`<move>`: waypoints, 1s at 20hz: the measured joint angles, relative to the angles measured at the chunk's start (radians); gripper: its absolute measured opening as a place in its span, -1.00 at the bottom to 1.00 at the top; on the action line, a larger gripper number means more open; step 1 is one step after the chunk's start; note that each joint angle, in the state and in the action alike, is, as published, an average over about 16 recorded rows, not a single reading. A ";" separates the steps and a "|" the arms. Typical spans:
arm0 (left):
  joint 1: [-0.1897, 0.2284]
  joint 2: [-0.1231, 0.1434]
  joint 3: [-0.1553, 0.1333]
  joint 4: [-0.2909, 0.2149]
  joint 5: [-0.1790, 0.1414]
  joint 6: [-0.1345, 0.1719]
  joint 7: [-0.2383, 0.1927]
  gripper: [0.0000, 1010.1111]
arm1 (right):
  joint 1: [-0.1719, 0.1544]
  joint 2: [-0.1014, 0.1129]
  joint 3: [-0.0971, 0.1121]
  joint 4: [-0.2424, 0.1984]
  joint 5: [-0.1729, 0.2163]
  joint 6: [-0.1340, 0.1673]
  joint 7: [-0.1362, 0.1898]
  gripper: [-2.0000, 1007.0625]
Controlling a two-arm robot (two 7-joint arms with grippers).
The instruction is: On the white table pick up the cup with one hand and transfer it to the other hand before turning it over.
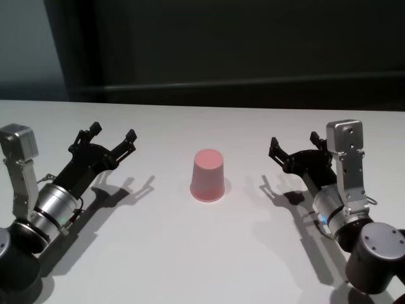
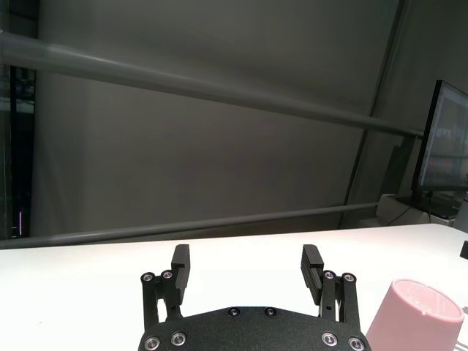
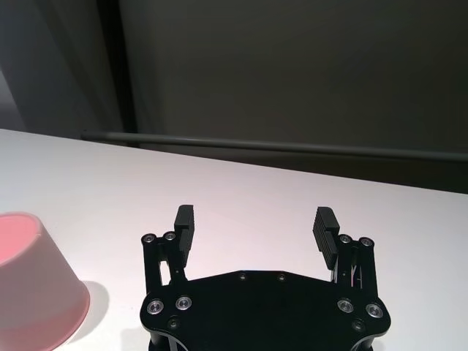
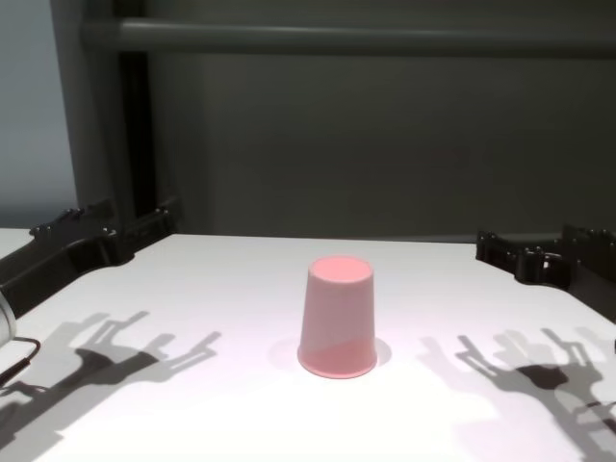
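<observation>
Cup (image 1: pixel 207 175) stands upside down, rim on the white table (image 1: pixel 190 253), at the table's middle. From it, the left gripper (image 1: pixel 112 134) lies at about nine o'clock and the right gripper (image 1: pixel 293 144) at three o'clock, both well apart from it, jaws spread wide and holding nothing. Only the left wrist view shows a dark monitor (image 2: pixel 444 139) beyond the table's edge.

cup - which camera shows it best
The chest view: the cup stands whole and centred, upside down on the table. The head view shows it whole but smaller. Each wrist view catches only part of it at the frame edge.
</observation>
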 joint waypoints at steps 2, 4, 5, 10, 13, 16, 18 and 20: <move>0.000 0.000 0.000 0.000 0.000 0.000 0.000 0.99 | -0.003 -0.004 0.004 0.001 -0.007 -0.001 -0.008 0.99; 0.000 0.000 0.000 0.000 0.000 0.000 0.000 0.99 | -0.005 -0.008 0.007 0.002 -0.013 -0.002 -0.015 0.99; 0.000 0.000 0.000 0.000 0.000 0.000 0.000 0.99 | -0.006 -0.009 0.008 0.002 -0.016 -0.002 -0.019 0.99; 0.000 0.000 0.000 0.000 0.000 0.000 0.000 0.99 | -0.009 -0.014 0.012 0.001 -0.024 -0.003 -0.029 0.99; 0.000 0.000 0.000 0.000 0.000 0.000 0.000 0.99 | -0.009 -0.013 0.011 0.000 -0.023 -0.002 -0.025 0.99; 0.000 0.000 0.000 0.000 0.000 0.000 0.000 0.99 | -0.008 -0.011 0.010 0.000 -0.021 -0.002 -0.022 0.99; 0.000 0.000 0.000 0.000 0.000 0.000 0.000 0.99 | -0.008 -0.010 0.009 -0.001 -0.020 -0.002 -0.021 0.99; 0.000 0.000 0.000 0.000 0.000 0.000 0.000 0.99 | -0.007 -0.010 0.009 -0.001 -0.019 -0.001 -0.019 0.99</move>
